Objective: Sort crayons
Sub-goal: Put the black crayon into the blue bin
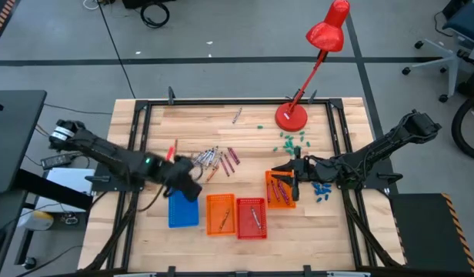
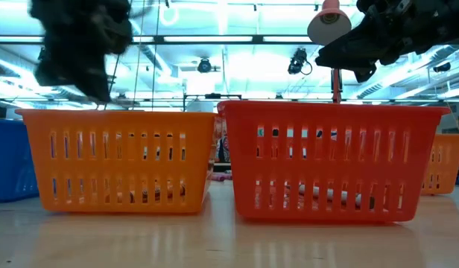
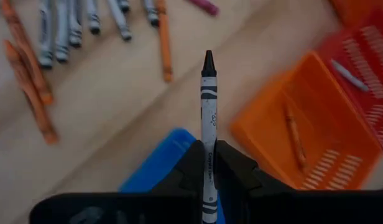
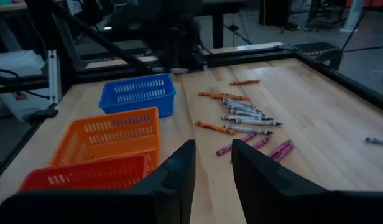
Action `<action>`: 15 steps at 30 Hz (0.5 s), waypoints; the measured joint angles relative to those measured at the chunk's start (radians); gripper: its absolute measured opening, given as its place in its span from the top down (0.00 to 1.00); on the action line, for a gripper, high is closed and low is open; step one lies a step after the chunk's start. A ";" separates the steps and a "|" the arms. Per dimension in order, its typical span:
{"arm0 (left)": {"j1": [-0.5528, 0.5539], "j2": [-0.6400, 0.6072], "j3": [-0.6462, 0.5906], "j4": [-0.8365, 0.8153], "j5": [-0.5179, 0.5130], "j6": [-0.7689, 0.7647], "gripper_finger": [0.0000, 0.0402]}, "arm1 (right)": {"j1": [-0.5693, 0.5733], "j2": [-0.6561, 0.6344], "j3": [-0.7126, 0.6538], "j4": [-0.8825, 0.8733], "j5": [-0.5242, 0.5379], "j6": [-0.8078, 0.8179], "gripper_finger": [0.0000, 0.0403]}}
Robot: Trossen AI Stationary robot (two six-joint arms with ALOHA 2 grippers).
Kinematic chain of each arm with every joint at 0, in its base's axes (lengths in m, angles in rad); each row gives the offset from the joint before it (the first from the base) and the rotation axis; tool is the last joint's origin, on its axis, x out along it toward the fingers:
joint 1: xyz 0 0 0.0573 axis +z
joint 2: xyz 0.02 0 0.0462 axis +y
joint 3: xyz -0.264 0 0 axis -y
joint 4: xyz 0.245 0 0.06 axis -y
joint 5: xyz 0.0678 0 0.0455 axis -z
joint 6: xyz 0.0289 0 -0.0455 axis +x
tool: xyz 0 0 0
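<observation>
Now my left gripper [image 3: 208, 163] is pinching a grey-white crayon [image 3: 208, 112] with a black tip. It hangs over the edge of the blue tray [image 1: 183, 210]. Many other crayons [image 1: 214, 158] lie in a loose pile on the table [image 1: 221, 123], just past that tray. My right gripper [image 1: 286, 175] waits over the far orange tray [image 1: 280, 189], fingers spread with nothing between them.

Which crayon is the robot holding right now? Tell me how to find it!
Find the blue tray at the left end of the row of trays. Just above it hangs the left pincer, shut on one crayon. It is grey-white with a black tip, lifted off the table, while the other crayons lie on the wood or in the orange and red trays.
</observation>
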 joint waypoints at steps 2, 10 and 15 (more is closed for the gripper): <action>-0.076 -0.001 0.000 0.003 -0.046 -0.070 0.91 | 0.000 0.000 0.000 0.003 0.031 -0.018 0.73; -0.323 0.002 0.000 -0.003 -0.192 -0.341 0.91 | -0.028 0.000 0.000 0.092 0.055 -0.088 0.73; -0.431 0.067 0.000 -0.030 -0.287 -0.577 0.91 | -0.060 0.000 0.000 0.178 0.054 -0.163 0.73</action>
